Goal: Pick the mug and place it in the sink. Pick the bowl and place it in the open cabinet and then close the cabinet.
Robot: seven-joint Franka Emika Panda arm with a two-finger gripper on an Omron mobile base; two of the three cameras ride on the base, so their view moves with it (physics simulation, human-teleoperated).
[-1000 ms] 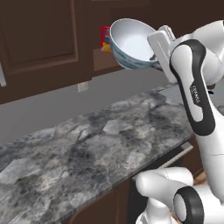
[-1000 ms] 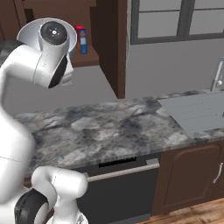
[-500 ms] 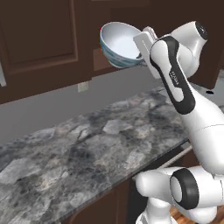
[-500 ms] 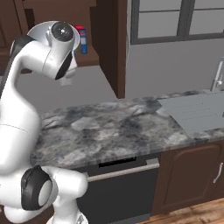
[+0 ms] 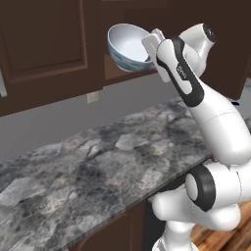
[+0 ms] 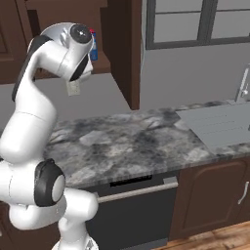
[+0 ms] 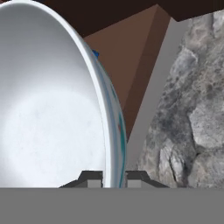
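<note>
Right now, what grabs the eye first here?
The bowl, tilted on its side high above the granite counter, pinched at its rim by the gripper in front of the dark cabinet. Far right in the right base view sits the sink.

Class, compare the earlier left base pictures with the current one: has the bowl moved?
Yes. The bowl, gripped by the hand, has shifted left and slightly up, toward the dark cabinet door.
</note>
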